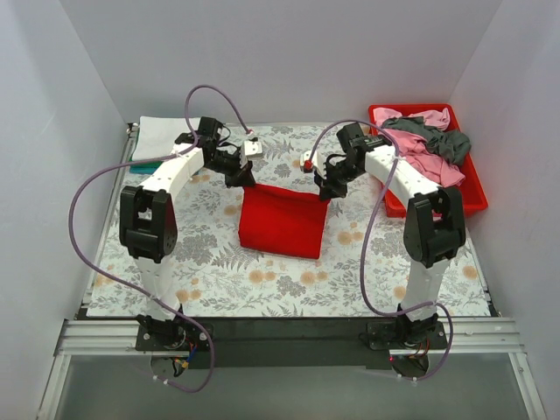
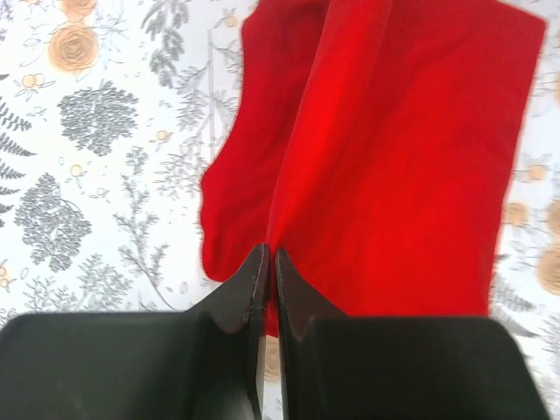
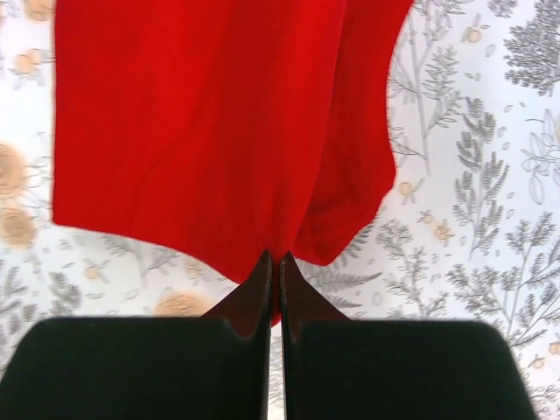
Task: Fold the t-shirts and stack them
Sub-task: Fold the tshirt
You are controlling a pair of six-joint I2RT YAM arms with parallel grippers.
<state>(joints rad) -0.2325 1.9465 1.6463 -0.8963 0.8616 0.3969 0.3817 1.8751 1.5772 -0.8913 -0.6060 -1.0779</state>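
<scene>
Red cloth fills part of both wrist views. The red shirt (image 1: 282,220) sits on the floral surface (image 1: 262,284), well to the left of the tray (image 1: 473,199), and is already narrowed to a rough rectangle. Its far edge, roughly level with the tray's near rim, is held up off the surface by both arms.

The left end effector (image 1: 248,181) pinches the corner farthest from the tray. Its fingers are drawn together to a sliver, with a ridge of red cloth running in between the tips. The right end effector (image 1: 325,191) has the corner nearest the tray in the same way, fingers almost touching and cloth clamped between them. From these two corners the shirt slopes down, and its near edge seems to rest on the surface. Whether any sleeve is tucked underneath I cannot tell.

A pile (image 1: 429,140) of pink and dark grey shirts lies in the tray, not yet folded. A white shirt (image 1: 162,133) lies flat at the far corner of the surface, directly across from the tray.

This looks like the cross fold of the red shirt, with the far edge about to be laid down on the far side. The next move calls for both arms to travel together away from their bases at matched height and pace. They should keep the held edge taut, lay corner on corner, and only then let go.
</scene>
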